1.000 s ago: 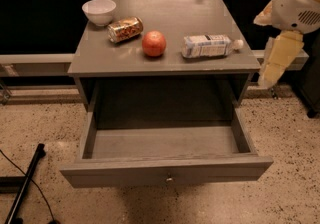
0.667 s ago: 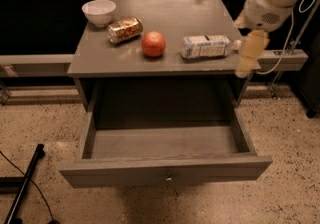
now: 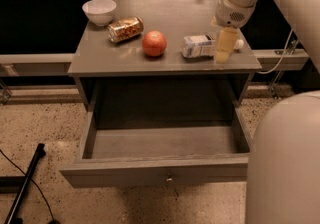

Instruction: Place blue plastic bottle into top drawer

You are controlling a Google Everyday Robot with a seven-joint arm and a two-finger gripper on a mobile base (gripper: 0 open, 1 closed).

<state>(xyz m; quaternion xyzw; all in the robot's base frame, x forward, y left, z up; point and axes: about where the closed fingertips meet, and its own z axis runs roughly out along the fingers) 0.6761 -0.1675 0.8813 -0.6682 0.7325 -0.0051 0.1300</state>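
The blue plastic bottle (image 3: pixel 199 46) lies on its side on the grey cabinet top (image 3: pixel 165 18), near the right front edge, its white cap pointing right behind my gripper. My gripper (image 3: pixel 224 47) hangs from the white arm directly over the bottle's cap end, its pale yellow fingers pointing down. The top drawer (image 3: pixel 162 168) is pulled wide out below, its inside bare, with a small round knob on the front panel.
A red apple (image 3: pixel 154 43) sits left of the bottle. A gold-patterned can (image 3: pixel 125 29) lies on its side further left, next to a white bowl (image 3: pixel 99 11). Part of my white arm fills the lower right. A black cable and bar lie on the floor at left.
My arm has swung left from beside the cabinet's right edge to over the bottle's right end. The bottle and the other items have not moved.
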